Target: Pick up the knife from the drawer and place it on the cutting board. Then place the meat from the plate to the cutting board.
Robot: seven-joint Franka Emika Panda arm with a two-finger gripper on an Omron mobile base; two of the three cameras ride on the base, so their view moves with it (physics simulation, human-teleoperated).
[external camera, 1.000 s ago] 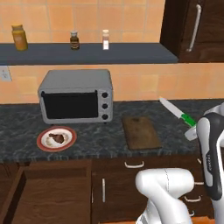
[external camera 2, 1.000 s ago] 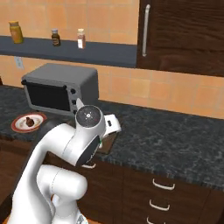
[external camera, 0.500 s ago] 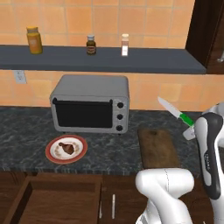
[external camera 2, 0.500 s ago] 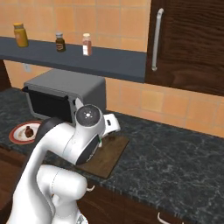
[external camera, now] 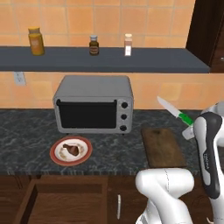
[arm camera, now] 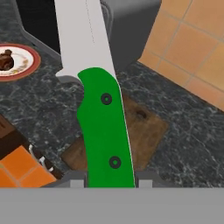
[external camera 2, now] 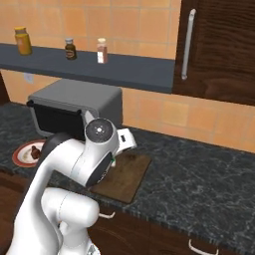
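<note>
The knife [arm camera: 105,131] is clamped by its green handle in the gripper [arm camera: 109,177], held above the cutting board [external camera: 161,146], apparently over its right edge. It should be lowered flat, blade kept within the board.

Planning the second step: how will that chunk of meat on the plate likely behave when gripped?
The meat looks small and irregular, so probably light but awkward to pinch. It may skid across the plate, whose centre looks smooth. Being lumpy, it seems unlikely to roll.

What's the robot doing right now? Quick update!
Gripper shut on knife, held above counter. Cutting board bare. Meat on plate.
</note>
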